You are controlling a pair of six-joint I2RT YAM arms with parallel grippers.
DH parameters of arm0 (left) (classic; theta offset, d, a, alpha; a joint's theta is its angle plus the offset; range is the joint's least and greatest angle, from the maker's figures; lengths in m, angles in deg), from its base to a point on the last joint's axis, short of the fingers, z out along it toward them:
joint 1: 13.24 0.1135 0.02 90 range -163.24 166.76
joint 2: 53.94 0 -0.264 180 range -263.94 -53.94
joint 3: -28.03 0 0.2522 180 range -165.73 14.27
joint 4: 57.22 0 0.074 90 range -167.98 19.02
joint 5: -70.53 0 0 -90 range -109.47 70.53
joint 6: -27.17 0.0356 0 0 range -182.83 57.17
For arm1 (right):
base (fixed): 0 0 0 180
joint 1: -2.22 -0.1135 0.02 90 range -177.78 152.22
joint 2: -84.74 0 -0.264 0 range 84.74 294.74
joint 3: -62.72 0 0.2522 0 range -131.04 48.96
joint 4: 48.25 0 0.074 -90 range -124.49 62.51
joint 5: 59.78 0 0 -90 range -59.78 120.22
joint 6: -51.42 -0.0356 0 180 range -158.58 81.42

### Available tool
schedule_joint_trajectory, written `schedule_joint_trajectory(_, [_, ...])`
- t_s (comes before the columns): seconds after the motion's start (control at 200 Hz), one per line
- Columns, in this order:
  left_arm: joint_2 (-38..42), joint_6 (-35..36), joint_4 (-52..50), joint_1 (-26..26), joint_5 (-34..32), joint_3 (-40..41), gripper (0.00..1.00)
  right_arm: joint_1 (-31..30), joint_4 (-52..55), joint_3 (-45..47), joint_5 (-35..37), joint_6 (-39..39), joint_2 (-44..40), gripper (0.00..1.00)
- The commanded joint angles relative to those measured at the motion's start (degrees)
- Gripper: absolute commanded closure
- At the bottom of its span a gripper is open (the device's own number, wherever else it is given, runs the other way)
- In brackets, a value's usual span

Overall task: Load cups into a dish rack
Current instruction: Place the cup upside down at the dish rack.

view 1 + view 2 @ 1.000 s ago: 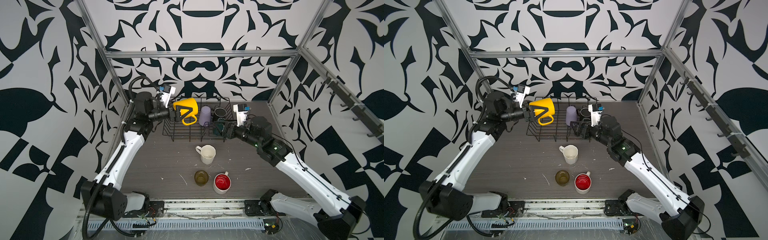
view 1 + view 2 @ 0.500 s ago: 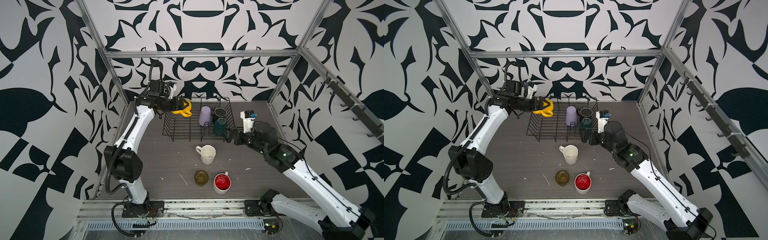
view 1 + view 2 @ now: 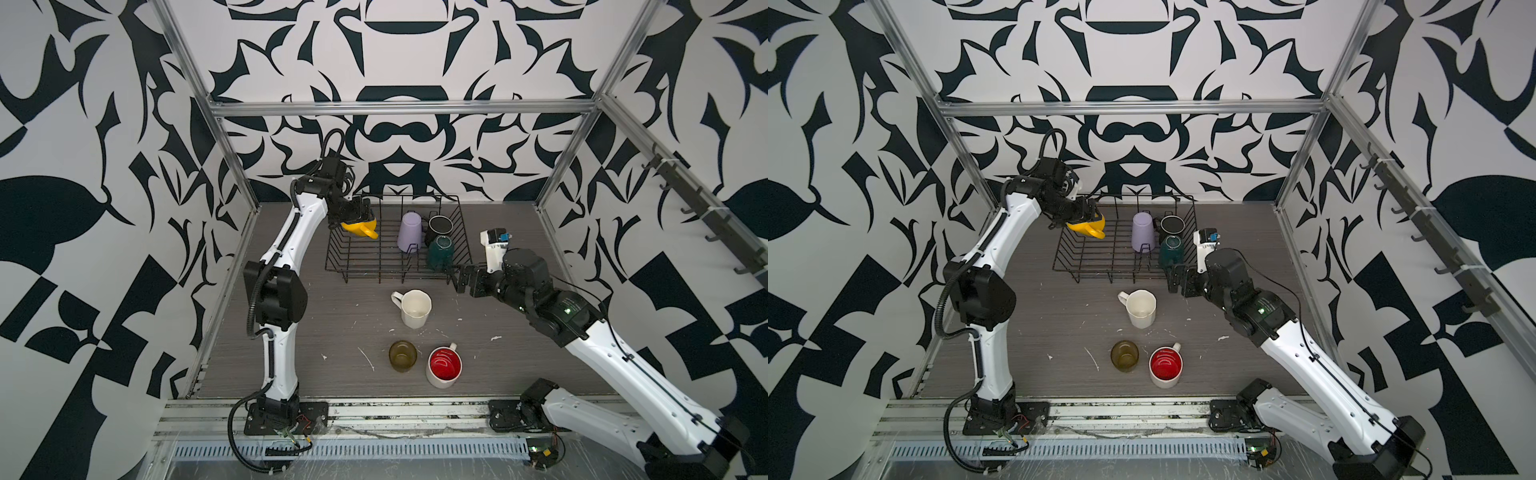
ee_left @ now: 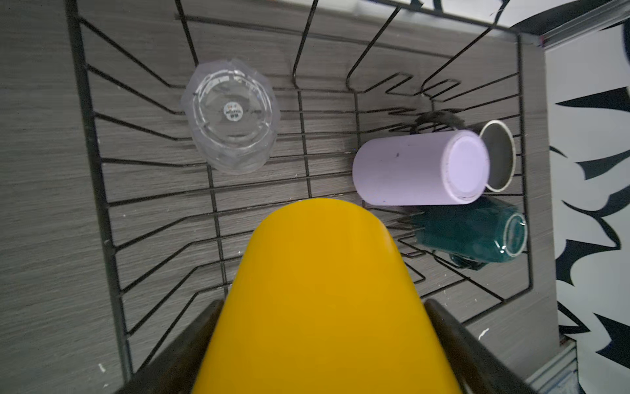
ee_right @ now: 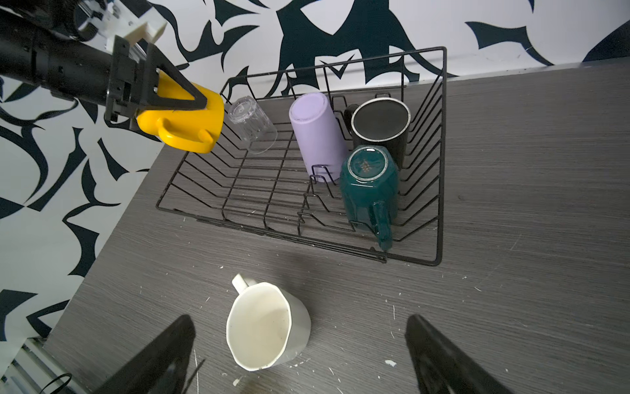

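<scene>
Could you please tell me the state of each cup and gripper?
yellow mug: gripped, above dish rack
left gripper: shut on yellow mug
right gripper: open, empty
clear glass: inverted in rack
lilac tumbler: inverted in rack
dark-green mug: inverted in rack
black mug: in rack
white faceted mug: upright on table
olive glass: upright on table
red-inside mug: upright on table

Left gripper (image 5: 204,105) holds a yellow mug (image 5: 184,126) over the rack's (image 5: 439,170) left end; glass (image 5: 250,126), tumbler (image 5: 315,136), black mug (image 5: 380,124) and green mug (image 5: 370,184) sit inside. Right gripper (image 5: 300,324), jaws spread, faces an upright white mug (image 5: 266,331).
</scene>
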Motion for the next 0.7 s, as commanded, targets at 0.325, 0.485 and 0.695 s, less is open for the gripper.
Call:
schedule_joint_trajectory(0.325, [-7.8, 0.57, -9.29, -0.24, -5.64, -8.91, 1.0, 0.45, -0.56, 1.37, 0.61, 1.25, -0.02, 0.01])
schedule_joint_trajectory(0.485, [-11.46, 0.27, -10.87, -0.31, -7.29, -11.08, 1.0, 0.49, -0.59, 2.03, 0.36, 1.13, -0.47, 0.01])
schedule_joint_trajectory(0.695, [-14.46, -0.47, -10.48, -0.26, -9.26, -11.59, 1.0, 0.58, -0.29, 2.61, 0.09, 0.69, -0.8, 0.02])
